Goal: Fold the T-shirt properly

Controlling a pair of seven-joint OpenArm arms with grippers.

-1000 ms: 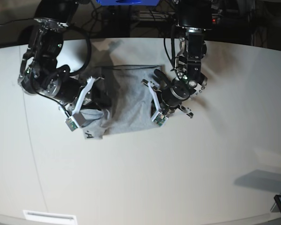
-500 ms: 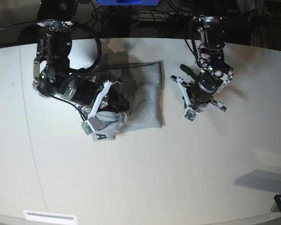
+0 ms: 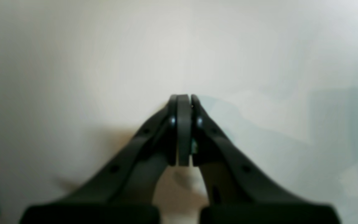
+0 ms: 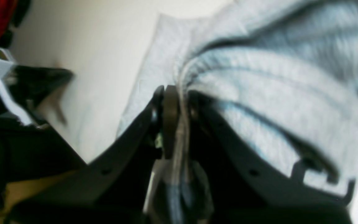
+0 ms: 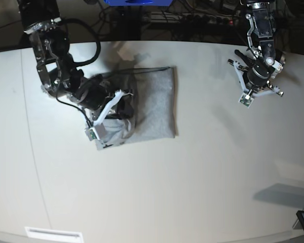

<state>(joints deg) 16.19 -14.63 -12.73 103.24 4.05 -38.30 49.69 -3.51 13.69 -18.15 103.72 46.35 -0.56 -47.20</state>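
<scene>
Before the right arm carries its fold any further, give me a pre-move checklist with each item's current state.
1. Right gripper clamped on cloth: ok, a grey edge of the T-shirt is pinched between its jaws.
2. Left gripper out of the way: ok, shut, holding nothing, over bare table far from the shirt.
3. Right half of the shirt lying flat: ok, a smooth rectangle in the base view.
4. Left half flat: not ok, bunched under the right arm.
5. Edges lined up for the fold: cannot tell, the arm hides them.
</scene>
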